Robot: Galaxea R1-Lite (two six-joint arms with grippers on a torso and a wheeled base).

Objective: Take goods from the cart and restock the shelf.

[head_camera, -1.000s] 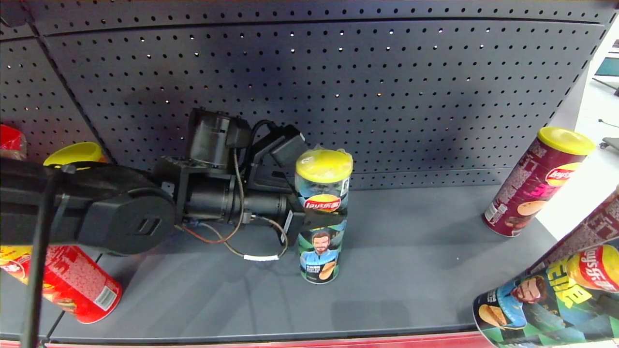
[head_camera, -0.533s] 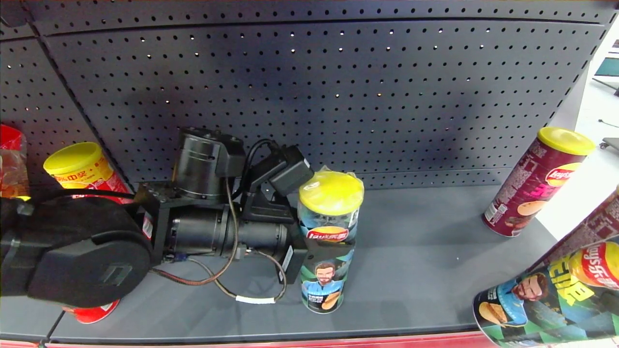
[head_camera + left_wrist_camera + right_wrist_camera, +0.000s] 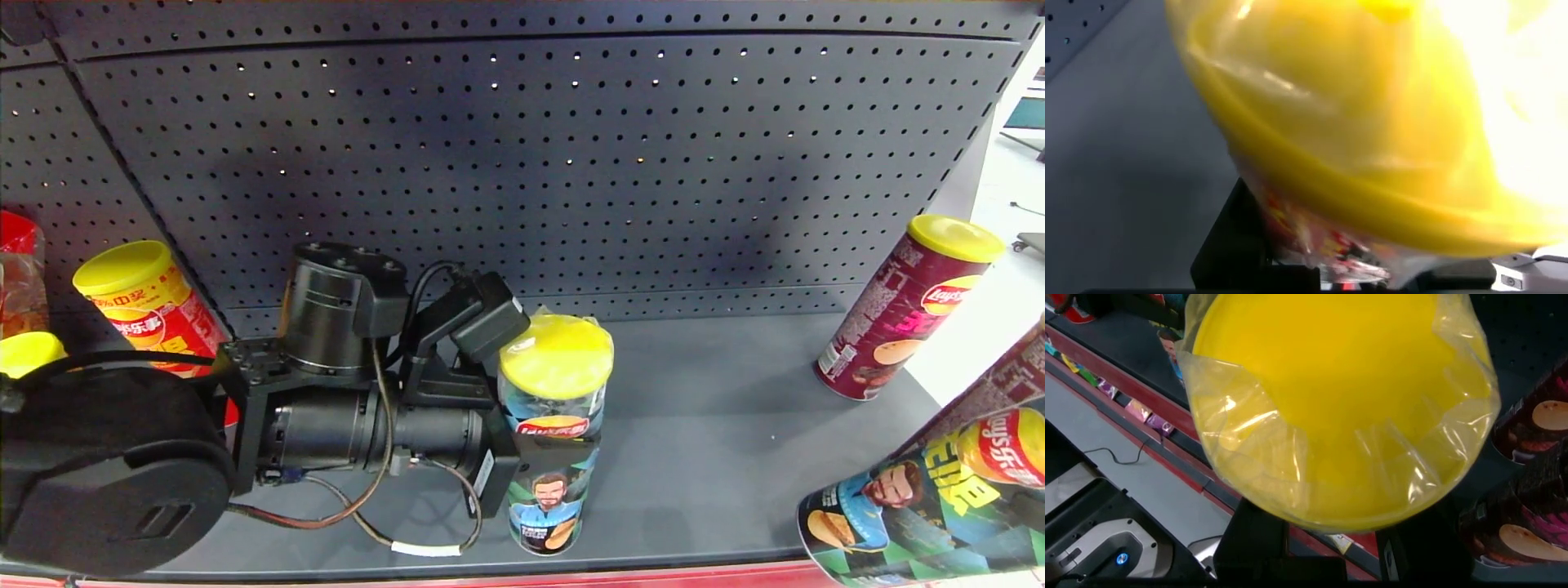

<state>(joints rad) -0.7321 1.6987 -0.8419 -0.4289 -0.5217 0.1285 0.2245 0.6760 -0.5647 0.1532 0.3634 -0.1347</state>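
At the front edge of the shelf (image 3: 718, 457), I am holding a green chip can (image 3: 549, 506) upright, my left gripper (image 3: 526, 453) clamping its middle. My right gripper (image 3: 1331, 555) is gripping a second green can (image 3: 906, 506), tilted, in front of the shelf's right end.

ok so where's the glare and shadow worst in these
Left wrist view: the yellow lid burns out to white glare on one side. Right wrist view: even light, small glints on the plastic wrap over the other can's lid. Head view: soft shadows darken the pegboard; the floor beside the shelf is nearly washed out.
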